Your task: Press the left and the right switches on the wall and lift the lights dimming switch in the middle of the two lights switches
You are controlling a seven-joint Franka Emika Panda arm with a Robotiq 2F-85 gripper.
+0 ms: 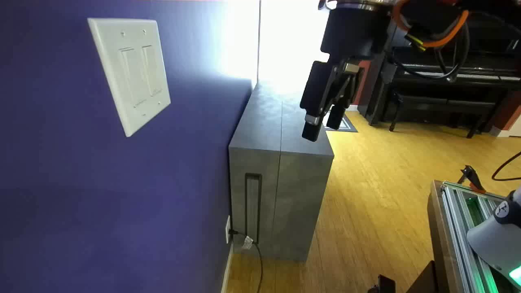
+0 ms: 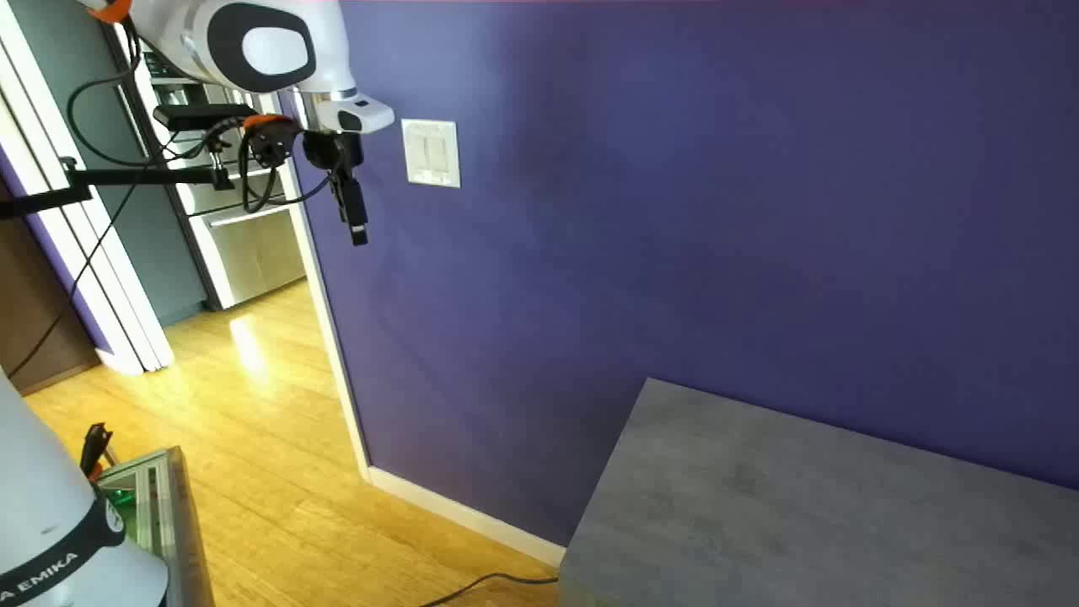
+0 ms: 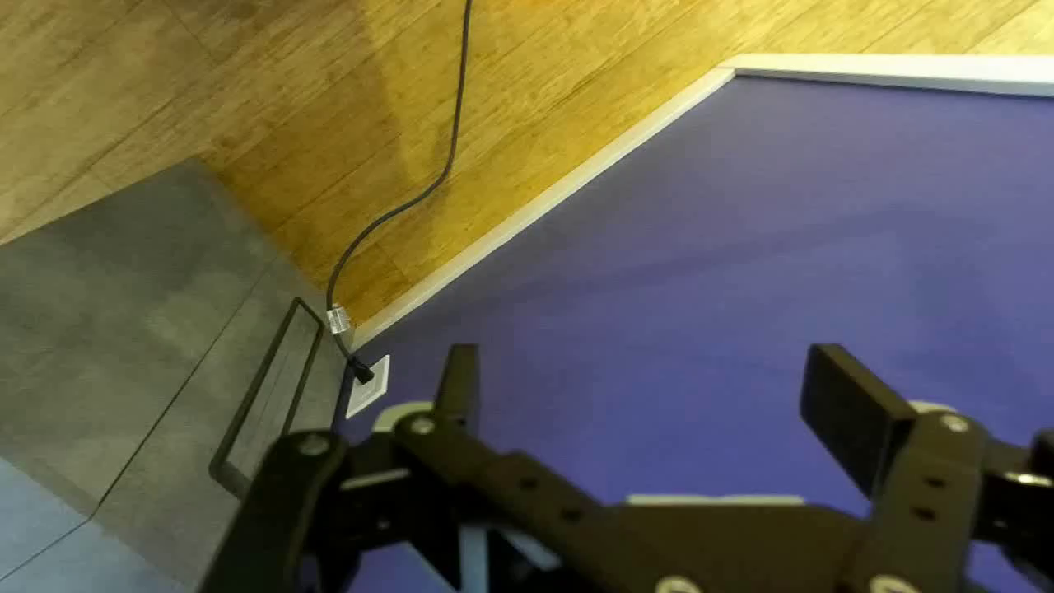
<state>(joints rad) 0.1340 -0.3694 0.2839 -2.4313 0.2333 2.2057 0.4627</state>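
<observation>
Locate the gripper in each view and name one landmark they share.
In an exterior view: gripper in the upper half, right of centre.
In an exterior view: gripper at upper left.
Wrist view: gripper across the lower part.
Shared landmark: grey cabinet, in all three.

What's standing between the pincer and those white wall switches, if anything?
Nothing visible: in both exterior views, no object shows between the pincer and the switches. The grey cabinet stands lower and to the side, seemingly outside a direct path.

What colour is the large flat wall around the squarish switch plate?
The large flat wall is plain violet-blue, clearest in an exterior view.
</observation>
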